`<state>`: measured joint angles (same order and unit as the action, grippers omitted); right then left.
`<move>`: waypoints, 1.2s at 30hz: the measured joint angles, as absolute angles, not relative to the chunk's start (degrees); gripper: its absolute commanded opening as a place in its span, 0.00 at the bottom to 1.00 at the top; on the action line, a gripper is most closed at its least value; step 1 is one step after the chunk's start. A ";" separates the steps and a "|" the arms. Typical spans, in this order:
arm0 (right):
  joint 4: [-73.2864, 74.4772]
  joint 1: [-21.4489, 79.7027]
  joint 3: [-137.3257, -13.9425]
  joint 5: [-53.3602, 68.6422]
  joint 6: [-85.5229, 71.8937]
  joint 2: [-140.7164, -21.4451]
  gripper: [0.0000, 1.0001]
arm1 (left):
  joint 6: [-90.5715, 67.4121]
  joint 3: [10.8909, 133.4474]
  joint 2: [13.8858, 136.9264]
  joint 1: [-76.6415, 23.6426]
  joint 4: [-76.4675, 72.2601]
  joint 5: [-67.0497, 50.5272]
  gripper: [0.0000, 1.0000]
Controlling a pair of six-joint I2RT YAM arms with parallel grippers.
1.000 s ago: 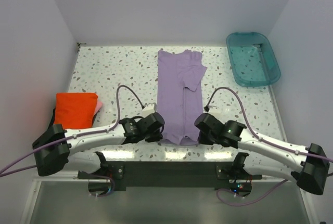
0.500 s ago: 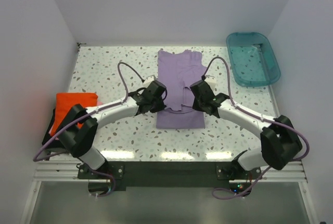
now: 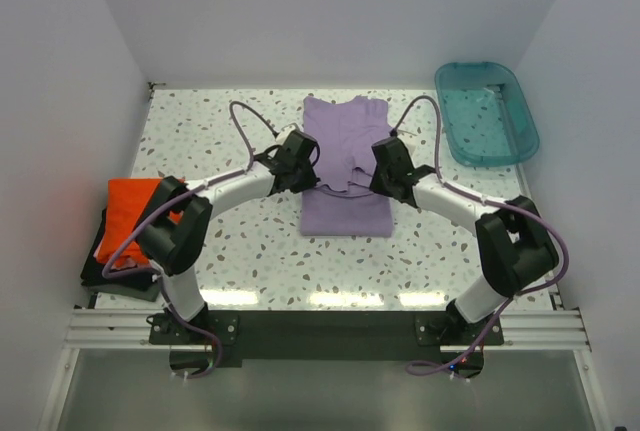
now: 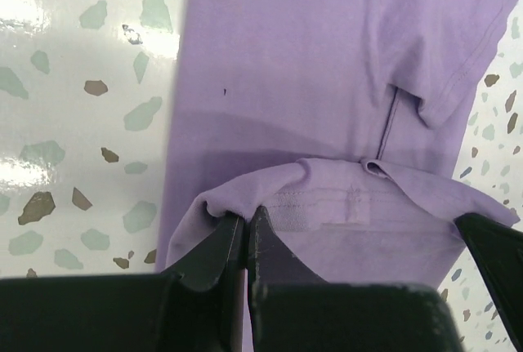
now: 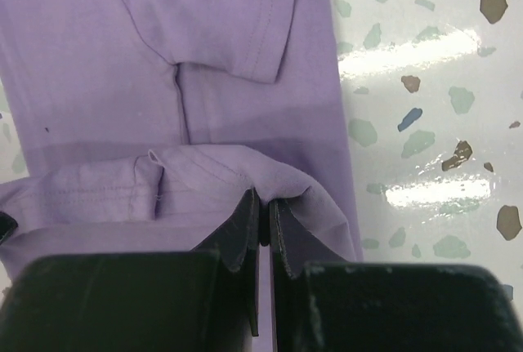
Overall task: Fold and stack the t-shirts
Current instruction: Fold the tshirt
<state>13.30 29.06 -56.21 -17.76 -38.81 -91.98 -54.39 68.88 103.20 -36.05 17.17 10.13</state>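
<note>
The lavender t-shirt [image 3: 345, 213] is lying in the middle of the speckled table [image 3: 200, 131], its long axis running from the near edge toward the back wall, with the neck end pointing away from the arms. Its near part is lying doubled over, so a straight fold is forming the near edge while the hem is hanging raised above the body of the shirt. The left gripper [image 4: 245, 220] is pinching the left corner of that hem, jaws pressed together on the cloth. The right gripper [image 5: 263, 205] is clamping the right corner in the same way. Between them the hem is sagging in a shallow curve. A folded-in sleeve is showing beneath it. Bare tabletop is lying open on both sides of the shirt and between its fold and the arm bases. An orange-red t-shirt [image 3: 135, 213] is sitting folded on a dark one [image 3: 95, 263] against the left wall, well apart. A teal tub [image 3: 487, 113] is occupying the far right corner
</note>
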 measured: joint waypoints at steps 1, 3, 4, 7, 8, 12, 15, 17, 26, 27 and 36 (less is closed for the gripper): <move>12.88 28.84 -56.29 -17.41 -38.74 -91.98 0.00 | -54.24 69.01 103.28 -35.79 17.19 9.91 0.00; 12.25 28.34 -56.60 -16.82 -38.50 -91.98 0.00 | -53.89 69.45 103.42 -35.29 17.17 9.54 0.00; 12.19 28.12 -56.77 -16.71 -38.46 -91.98 0.00 | -53.74 69.76 103.55 -35.18 17.21 9.41 0.00; 12.34 27.20 -58.24 -15.92 -38.22 -92.01 0.00 | -52.97 71.44 104.33 -34.76 17.17 9.10 0.00; 12.32 26.81 -59.02 -15.49 -38.11 -92.05 0.00 | -52.82 72.12 104.71 -34.65 17.17 8.97 0.00; 11.70 24.77 -62.00 -14.09 -37.93 -93.06 0.00 | -52.23 74.41 106.30 -33.80 16.86 8.36 0.00; 11.57 23.09 -64.01 -12.45 -37.71 -95.31 0.24 | -51.31 75.48 107.98 -32.64 15.90 7.42 0.02; 11.46 22.15 -65.76 -11.55 -37.54 -97.78 0.43 | -50.17 75.88 109.40 -31.68 14.50 6.11 0.23; 14.52 19.27 -75.33 -6.44 -34.24 -107.42 0.66 | -44.64 77.30 112.40 -28.10 8.73 3.01 0.49; 14.59 19.29 -75.33 -6.35 -33.93 -106.96 0.65 | -44.29 76.88 111.85 -27.92 8.34 3.11 0.49; 12.86 24.18 -66.54 -6.48 -33.39 -101.38 0.51 | -44.60 71.72 105.01 -28.95 8.54 5.76 0.14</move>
<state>12.86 24.18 -66.54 -6.48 -33.39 -101.38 -44.60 71.72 105.01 -28.95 8.54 5.76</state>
